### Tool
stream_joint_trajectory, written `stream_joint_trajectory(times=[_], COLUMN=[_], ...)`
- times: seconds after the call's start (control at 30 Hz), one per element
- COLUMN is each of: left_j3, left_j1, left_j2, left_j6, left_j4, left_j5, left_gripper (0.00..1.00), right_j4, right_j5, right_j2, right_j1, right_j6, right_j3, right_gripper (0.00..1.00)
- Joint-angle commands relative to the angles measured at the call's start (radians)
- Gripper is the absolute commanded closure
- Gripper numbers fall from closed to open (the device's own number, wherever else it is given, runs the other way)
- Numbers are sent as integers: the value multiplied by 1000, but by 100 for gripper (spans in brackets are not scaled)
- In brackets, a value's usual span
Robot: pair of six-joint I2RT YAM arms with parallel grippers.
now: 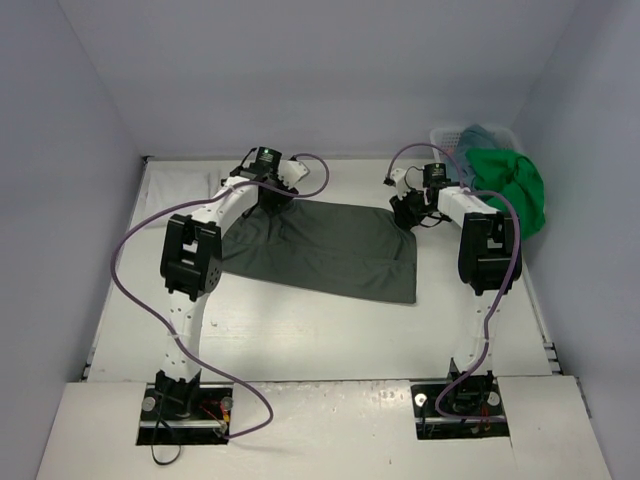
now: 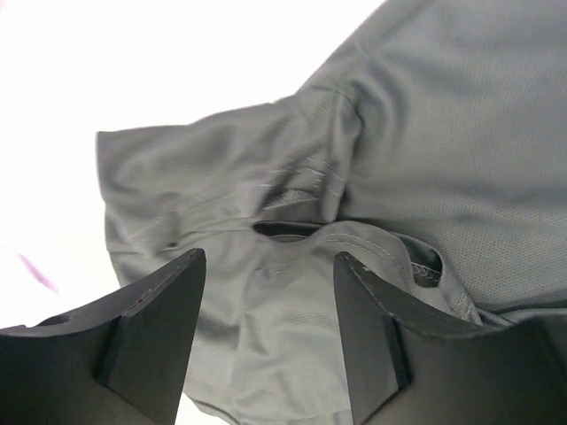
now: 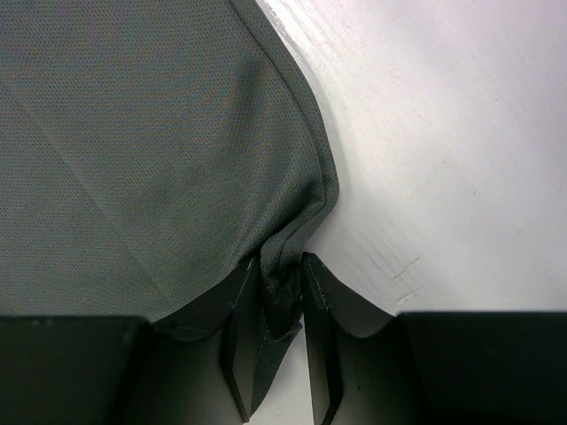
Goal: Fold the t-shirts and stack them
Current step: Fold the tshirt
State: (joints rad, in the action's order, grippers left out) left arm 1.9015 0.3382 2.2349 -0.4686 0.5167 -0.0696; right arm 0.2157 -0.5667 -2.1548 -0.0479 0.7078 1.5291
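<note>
Dark grey-green cloth t-shirt lies spread on the white table between the two arms, mostly flat but rumpled at its far left end. The step in hand looks like laying this shirt out smooth before the first fold; no fold shows in it yet, and a folded white cloth at the table's far left corner begins the stack.

The right gripper is pinching a small tuck of the shirt's edge at the far right corner, low against the table. The left gripper hovers over the bunched far left end with its fingers spread and nothing between them (the cloth beneath shows a sleeve and a seamed opening crumpled together).

At the far right, a white plastic mesh basket holds a bright green cloth shirt, which spills over its side, and a teal-blue cloth shirt; both wait their turn.

The next move, as I judge it, calls for the left gripper to come down on a clean edge of the crumpled part and close there. Both arms could then draw the cloth taut and level. This thin fabric will probably drag and wrinkle, so a gentle pull suits it.
</note>
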Motion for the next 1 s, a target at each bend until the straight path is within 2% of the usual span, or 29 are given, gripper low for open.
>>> stream_joint_trajectory(times=[0.0, 0.17, 0.23, 0.43, 0.97], left_j3=[21, 39, 51, 171, 243], left_j1=[-5, -7, -10, -15, -16], left_j2=[-132, -120, -97, -8, 95], left_j6=[30, 33, 28, 39, 38], left_j4=[-84, -93, -136, -61, -9], left_j5=[1, -4, 14, -25, -38], left_gripper=[45, 44, 44, 44, 50], right_j4=[37, 34, 33, 30, 30], right_j5=[-4, -2, -4, -4, -4], right_j2=[15, 13, 12, 10, 15], right_j1=[-17, -23, -27, -32, -32], right_j6=[7, 4, -1, -5, -8], right_j3=[-24, -23, -20, -23, -18], right_gripper=[78, 79, 84, 84, 84])
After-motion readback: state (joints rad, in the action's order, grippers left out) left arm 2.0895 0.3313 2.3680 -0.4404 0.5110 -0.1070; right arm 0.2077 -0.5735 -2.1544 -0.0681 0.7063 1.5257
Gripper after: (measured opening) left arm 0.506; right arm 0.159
